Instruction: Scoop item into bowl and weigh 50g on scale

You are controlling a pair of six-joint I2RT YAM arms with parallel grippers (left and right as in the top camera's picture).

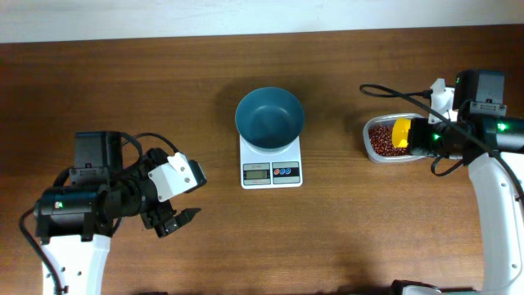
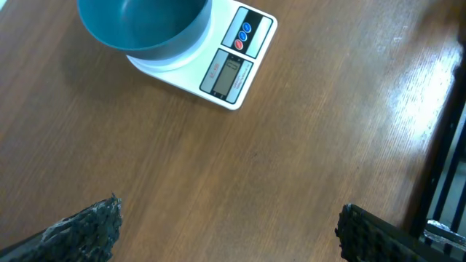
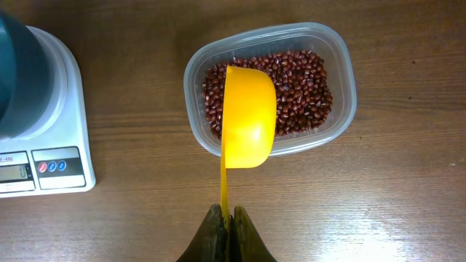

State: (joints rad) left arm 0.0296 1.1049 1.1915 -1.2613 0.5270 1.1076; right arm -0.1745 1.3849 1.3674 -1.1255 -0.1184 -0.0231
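Observation:
The teal bowl (image 1: 269, 119) stands on the white scale (image 1: 271, 170) at mid-table, and no beans show inside it. Dark red-brown beans (image 3: 306, 87) fill a clear plastic tub (image 3: 346, 65) on the right. My right gripper (image 3: 228, 215) is shut on the thin handle of a yellow scoop (image 3: 247, 116). The scoop's cup is turned on its side over the tub's near-left part. My left gripper (image 2: 227, 218) is open over bare wood, left of the scale (image 2: 229, 69) and bowl (image 2: 142, 25). Nothing lies between its fingers.
The tub (image 1: 389, 141) lies about a hand's width right of the scale, with bare wooden table (image 1: 344, 221) between and in front of them. A black cable (image 1: 393, 92) loops behind the right arm. The table's far edge meets a pale wall.

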